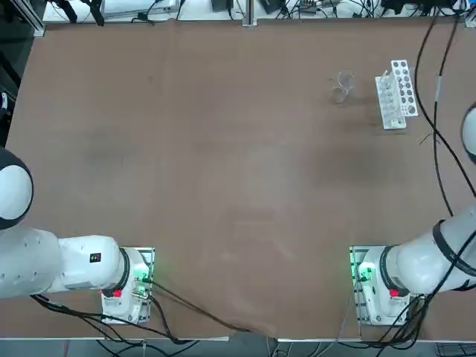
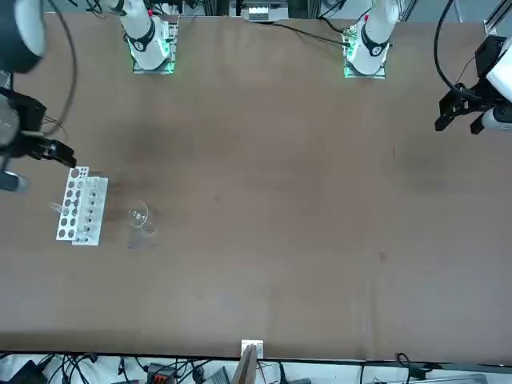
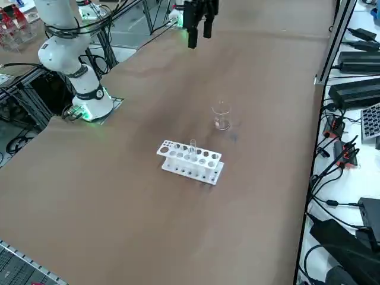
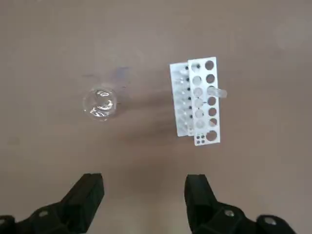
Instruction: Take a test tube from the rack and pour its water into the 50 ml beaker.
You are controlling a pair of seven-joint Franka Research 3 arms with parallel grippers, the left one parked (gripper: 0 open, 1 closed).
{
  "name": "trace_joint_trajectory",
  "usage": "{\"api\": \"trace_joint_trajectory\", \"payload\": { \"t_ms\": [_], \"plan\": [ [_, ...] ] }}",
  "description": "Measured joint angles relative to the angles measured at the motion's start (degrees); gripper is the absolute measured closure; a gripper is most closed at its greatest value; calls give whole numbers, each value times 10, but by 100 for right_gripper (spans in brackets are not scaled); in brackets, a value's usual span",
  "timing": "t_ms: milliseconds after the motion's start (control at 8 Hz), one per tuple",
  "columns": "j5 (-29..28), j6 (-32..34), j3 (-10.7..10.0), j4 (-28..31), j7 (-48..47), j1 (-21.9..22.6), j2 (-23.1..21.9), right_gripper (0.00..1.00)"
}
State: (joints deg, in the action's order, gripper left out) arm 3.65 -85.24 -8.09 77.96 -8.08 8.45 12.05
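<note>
While right gripper [image 4: 144,195] is hovering wide open above the bench [image 4: 58,44], test tube [image 4: 217,92] is standing in rack [image 4: 197,102] beside beaker [image 4: 100,104]; any grasp needs centring over the tube.

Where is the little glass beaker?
In the top view the beaker stands on the table's far right part, just left of the white test tube rack, not touching it.

robotics lab | bare brown table [image 1: 223,149] | cable tangles [image 3: 332,154] at edges | aluminium framing [image 1: 22,15]
</note>
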Motion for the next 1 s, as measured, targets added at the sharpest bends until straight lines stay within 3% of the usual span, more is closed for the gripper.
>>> {"api": "trace_joint_trajectory", "payload": {
  "t_ms": [375,625,1000],
  "plan": [
    [-11,-51,28,108,12,-25,-86,1],
    [-11,-54,31,159,75,-30,-133,1],
    [-18,-54,31,183,129,-36,-174,1]
  ]
}}
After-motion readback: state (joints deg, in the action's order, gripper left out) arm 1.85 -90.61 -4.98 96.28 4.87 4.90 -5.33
